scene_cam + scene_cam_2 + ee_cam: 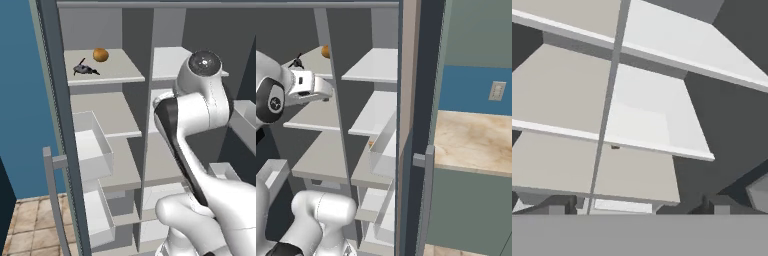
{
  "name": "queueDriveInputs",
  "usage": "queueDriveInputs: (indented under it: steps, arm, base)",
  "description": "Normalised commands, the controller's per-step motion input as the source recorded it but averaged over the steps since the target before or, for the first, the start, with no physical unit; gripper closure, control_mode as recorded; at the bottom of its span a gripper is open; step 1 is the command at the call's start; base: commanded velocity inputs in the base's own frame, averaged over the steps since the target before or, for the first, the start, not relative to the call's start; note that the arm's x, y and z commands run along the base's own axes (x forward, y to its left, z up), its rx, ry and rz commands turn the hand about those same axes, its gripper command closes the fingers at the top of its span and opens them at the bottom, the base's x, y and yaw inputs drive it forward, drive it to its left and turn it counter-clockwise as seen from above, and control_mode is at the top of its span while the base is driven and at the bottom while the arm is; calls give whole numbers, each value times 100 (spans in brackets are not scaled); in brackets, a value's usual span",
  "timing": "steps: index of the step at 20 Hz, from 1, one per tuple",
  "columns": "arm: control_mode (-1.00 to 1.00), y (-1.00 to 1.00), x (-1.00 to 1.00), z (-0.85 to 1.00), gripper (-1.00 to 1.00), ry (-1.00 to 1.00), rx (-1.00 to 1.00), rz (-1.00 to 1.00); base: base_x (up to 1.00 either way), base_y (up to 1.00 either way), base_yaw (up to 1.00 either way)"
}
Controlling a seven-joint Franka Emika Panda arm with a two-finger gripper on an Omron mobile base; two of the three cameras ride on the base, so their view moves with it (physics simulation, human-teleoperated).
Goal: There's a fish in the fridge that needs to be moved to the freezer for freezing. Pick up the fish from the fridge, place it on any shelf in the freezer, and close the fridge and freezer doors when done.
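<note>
Our gripper (pixel 639 207) shows its two dark finger tips at the 6 o'clock edge of the hand view, spread wide apart with nothing between them and touching nothing. We see it facing the stacked pale shelves from in front, the dividing wall (pixel 607 115) running from 12 toward 7 o'clock across that view. In the right base view we see the white hand (pixel 311 86) at about 9 o'clock, level with the upper shelves and clear of them.

We find the fish (pixel 85 69) in the left base view at 11 o'clock, lying flat on the top shelf (pixel 117 75) of the left half of the unit, near that shelf's left front corner. An orange ball (pixel 100 54) sits just beside it, toward 1 o'clock from the fish and farther back on the same shelf; we cannot tell whether the two touch. Our arm (pixel 200 105) stands at 3 o'clock, well apart from the fish. The left door (pixel 60 125) stands open, its bins (pixel 92 145) facing the shelves, and its bar handle (pixel 52 200) is at 7 o'clock
</note>
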Motion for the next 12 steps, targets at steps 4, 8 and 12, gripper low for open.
queueDriveInputs:
  steps: [4, 8, 12]
  arm:
    - [-100, -41, -76, 0, -100, 3, 7, -11]
    - [-100, -6, -74, 0, -100, 0, 16, 5]
    - [-100, -2, -59, 0, -100, 0, 8, 9]
  base:
    - [0, 0, 0]
    - [0, 0, 0]
    - [0, 0, 0]
